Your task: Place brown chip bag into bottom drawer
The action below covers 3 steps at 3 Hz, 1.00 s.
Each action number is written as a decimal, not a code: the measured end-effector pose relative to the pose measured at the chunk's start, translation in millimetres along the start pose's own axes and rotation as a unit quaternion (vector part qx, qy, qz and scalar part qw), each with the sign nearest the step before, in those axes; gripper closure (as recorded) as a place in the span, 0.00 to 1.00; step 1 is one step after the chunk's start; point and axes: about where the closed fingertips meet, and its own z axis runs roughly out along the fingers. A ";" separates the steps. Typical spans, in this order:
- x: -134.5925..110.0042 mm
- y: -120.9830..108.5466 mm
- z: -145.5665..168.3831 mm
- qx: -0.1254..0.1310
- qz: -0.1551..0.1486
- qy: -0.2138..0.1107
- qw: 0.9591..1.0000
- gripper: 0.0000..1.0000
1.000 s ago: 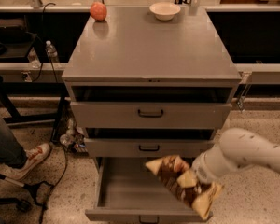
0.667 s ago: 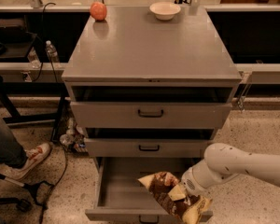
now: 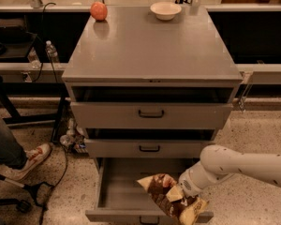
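The brown chip bag (image 3: 171, 198), dark brown with cream-yellow ends, hangs tilted over the right front of the open bottom drawer (image 3: 126, 191). My gripper (image 3: 183, 194) reaches in from the right on a white arm and is shut on the bag's upper right part. The bag's lower end overlaps the drawer's front edge. The drawer is pulled out toward me, its grey floor bare on the left. The two shallower drawers above are pulled out slightly.
An orange-red fruit (image 3: 98, 11) and a white bowl (image 3: 165, 10) sit at the back of the cabinet top (image 3: 150, 46). A person's leg and shoe (image 3: 30, 158) are at the left, with cables and a water bottle (image 3: 51, 53) nearby.
My arm has moved left and down with the bag, bringing it lower over the open bottom drawer.
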 end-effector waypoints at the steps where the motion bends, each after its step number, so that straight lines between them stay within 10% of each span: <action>1: -25.8 -14.2 47.6 -0.040 0.018 -0.056 0.997 1.00; 3: -75.7 -18.5 138.3 -0.157 -0.008 -0.113 0.981 1.00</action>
